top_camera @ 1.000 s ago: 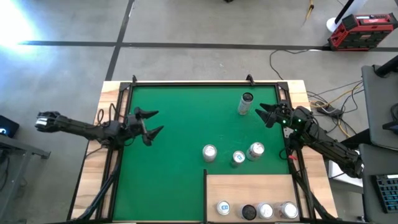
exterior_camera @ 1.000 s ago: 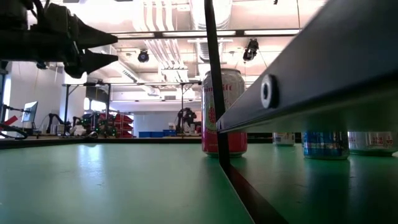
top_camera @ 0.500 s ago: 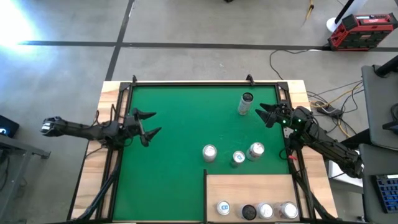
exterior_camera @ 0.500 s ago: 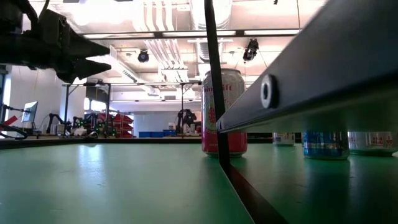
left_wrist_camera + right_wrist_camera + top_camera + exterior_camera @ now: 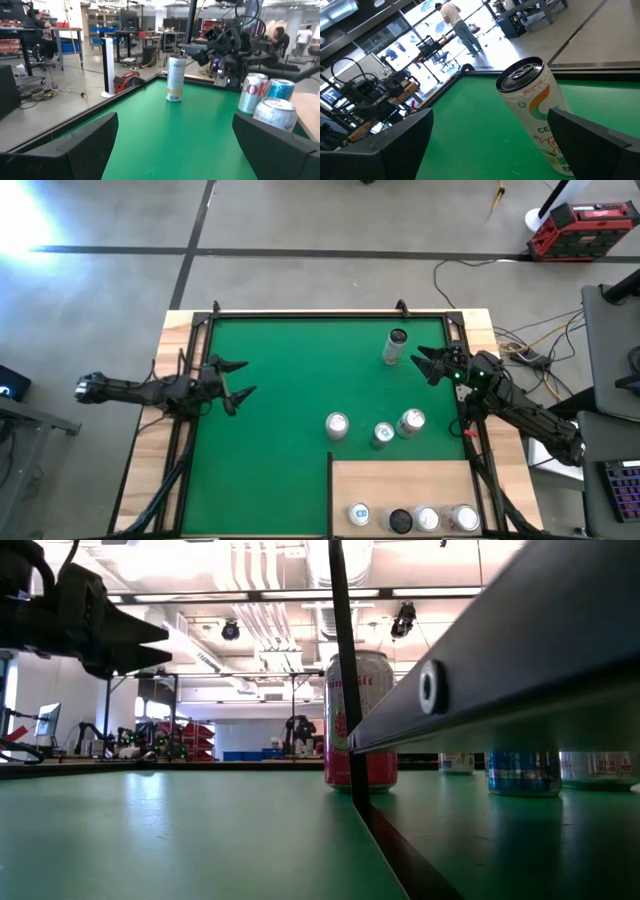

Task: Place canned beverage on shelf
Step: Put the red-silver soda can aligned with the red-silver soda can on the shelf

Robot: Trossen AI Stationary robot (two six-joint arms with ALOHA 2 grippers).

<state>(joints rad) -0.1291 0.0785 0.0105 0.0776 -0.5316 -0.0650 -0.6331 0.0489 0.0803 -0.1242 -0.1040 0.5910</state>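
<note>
At the left of the high view, the left claw (image 5: 238, 380) hangs over the left edge of the green mat (image 5: 290, 390) that covers the worktop, its two fingers spread apart and holding nothing. In the low view the same claw (image 5: 160, 648) shows dark at the upper left, above the mat. Moving right, three cans stand in a loose row just below the middle of the frame: a silver-topped can (image 5: 337, 425), a blue can (image 5: 383, 434) just beside it, and a white can (image 5: 411, 422) near that one. Above them, toward the upper right of the mat, a tall slim can (image 5: 395, 346) stands upright by itself; in the right wrist view this can (image 5: 536, 110) fills the centre, with an orange and green label. The right claw (image 5: 422, 363) hovers just to the right of it, fingers apart, not touching it. At the lower right of the frame lies the shelf (image 5: 400, 480), a pale wood panel with a dark edge, with four cans (image 5: 412, 519) lined up along its bottom edge.
</note>
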